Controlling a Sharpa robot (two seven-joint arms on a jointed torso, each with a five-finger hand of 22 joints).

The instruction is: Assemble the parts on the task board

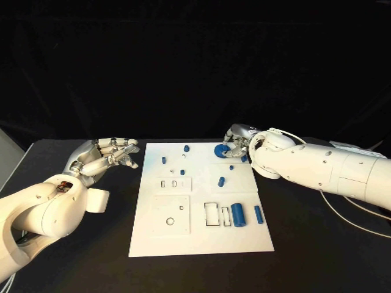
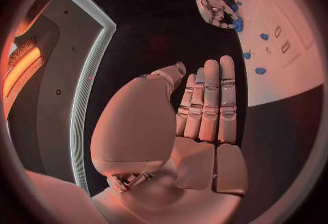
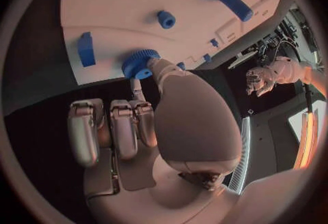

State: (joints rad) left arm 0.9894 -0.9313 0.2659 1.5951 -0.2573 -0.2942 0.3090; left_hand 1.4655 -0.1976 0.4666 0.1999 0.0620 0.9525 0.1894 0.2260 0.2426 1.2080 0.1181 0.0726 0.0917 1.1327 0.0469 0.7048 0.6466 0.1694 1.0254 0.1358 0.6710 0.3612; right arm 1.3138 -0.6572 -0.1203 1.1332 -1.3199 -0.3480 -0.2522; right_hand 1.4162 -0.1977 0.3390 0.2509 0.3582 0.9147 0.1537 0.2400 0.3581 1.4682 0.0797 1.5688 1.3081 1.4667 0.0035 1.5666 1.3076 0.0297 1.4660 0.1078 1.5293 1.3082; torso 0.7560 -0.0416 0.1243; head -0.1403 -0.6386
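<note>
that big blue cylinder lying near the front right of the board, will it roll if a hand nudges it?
Probably. The blue cylinder lies on its side on the flat task board, so a sideways nudge would likely roll it; a push along its length should slide it instead. It looks like rigid, smooth plastic, so likely stiff, light and a bit slippery between the fingers.

A head camera looks obliquely down on the black surface [image 1: 63, 256] and white task board [image 1: 200, 238]. Two fisheye wrist cameras sit close behind each robot hand, both facing toward that same board's far end.
</note>
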